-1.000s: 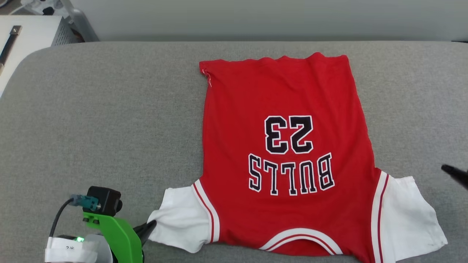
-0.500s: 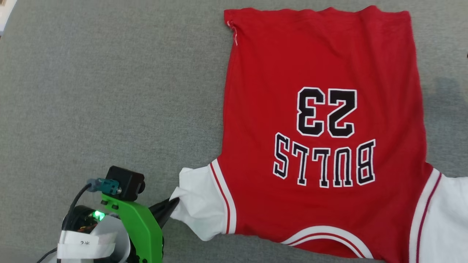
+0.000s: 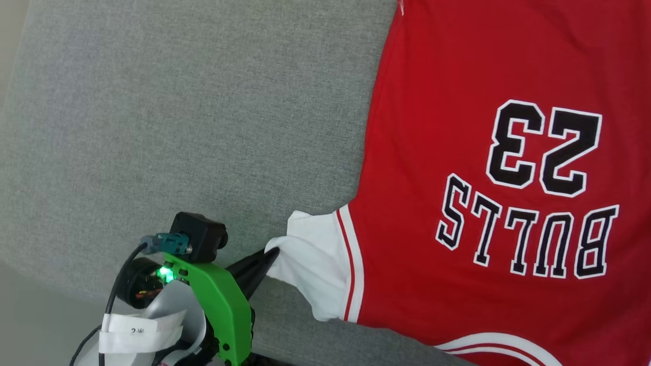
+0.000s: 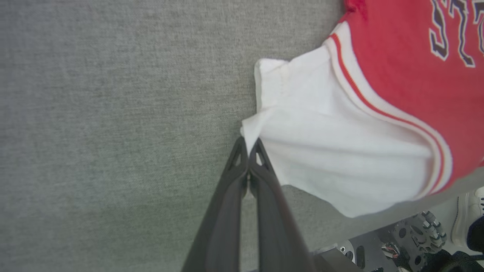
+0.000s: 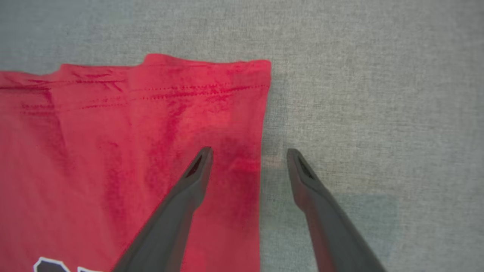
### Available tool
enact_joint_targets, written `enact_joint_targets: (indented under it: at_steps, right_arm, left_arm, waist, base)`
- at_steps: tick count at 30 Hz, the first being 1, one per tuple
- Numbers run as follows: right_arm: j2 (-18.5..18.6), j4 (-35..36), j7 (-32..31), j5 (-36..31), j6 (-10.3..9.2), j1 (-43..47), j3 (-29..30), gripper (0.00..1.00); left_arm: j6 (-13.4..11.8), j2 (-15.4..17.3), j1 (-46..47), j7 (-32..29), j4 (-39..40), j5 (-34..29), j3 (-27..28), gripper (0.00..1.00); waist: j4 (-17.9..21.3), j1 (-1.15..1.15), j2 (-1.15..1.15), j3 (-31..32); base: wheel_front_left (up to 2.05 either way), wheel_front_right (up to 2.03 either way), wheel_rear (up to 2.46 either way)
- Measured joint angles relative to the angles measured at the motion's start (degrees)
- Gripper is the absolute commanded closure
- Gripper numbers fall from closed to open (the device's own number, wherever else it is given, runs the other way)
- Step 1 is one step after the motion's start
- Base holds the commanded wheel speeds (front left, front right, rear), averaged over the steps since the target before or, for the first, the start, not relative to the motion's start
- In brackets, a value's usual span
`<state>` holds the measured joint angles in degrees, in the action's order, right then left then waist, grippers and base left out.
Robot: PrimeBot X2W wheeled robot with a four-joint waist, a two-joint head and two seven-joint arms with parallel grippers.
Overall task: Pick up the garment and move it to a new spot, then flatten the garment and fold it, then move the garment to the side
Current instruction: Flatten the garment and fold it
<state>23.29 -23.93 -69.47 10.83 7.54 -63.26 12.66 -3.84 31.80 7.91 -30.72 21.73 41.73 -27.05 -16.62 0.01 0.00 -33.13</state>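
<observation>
The garment (image 3: 457, 152), red with "BULLS 23" in black and white reading upside down, lies flat on the grey padded surface (image 3: 152, 127). Its white sleeve (image 3: 315, 264) points toward my left gripper (image 3: 270, 254), which is shut on the sleeve's outer edge. In the left wrist view the shut left gripper (image 4: 248, 145) pinches a corner of the white sleeve (image 4: 321, 151), pulling it to a small peak. My right gripper (image 5: 249, 153) is open just above the garment's side edge (image 5: 151, 132) near the hem corner. One finger is over red fabric, the other over the grey surface.
The grey surface's front edge (image 3: 46, 284) runs across the lower left of the head view, with pale floor below it. Bare grey fabric lies left of the garment. Metal parts of the robot's base (image 4: 397, 241) show beyond the edge in the left wrist view.
The head camera has moved, so the garment now sits further right and larger in the picture. My left gripper stays on the sleeve edge. The right fingertip has left the head view.
</observation>
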Motion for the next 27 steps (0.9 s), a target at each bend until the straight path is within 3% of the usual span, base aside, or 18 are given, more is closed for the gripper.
enact_joint_targets:
  at_steps: [11,12,13,27]
  right_arm:
    - [1.92,-5.13,3.26,-1.15,0.0,-2.16,-3.3,0.0]
    - [2.12,-5.32,3.25,-1.14,0.0,-2.29,-3.53,0.57]
    - [2.3,-5.5,3.25,-1.11,0.0,-2.35,-3.74,1.0]
    - [3.76,-8.53,5.38,1.82,0.0,1.86,-5.61,1.0]
  left_arm:
    - [1.15,-1.8,2.07,2.4,-2.03,-0.16,-0.49,1.0]
    - [1.16,-1.83,2.17,2.45,-2.2,-0.18,-0.52,1.0]
    - [1.16,-1.86,2.32,2.46,-2.38,-0.18,-0.56,1.0]
    - [1.15,-2.14,2.71,2.5,-4.13,-0.3,-0.65,1.0]
  waist:
    - [-3.04,-0.01,0.0,-3.21]
    - [-3.09,-0.01,0.0,-3.21]
    - [-3.12,-0.01,0.0,-3.15]
    - [-2.2,-0.01,0.0,0.43]
  base:
    - [0.0,0.0,0.0]
    - [0.0,0.0,0.0]
    - [0.0,0.0,0.0]
    - [0.0,0.0,0.0]
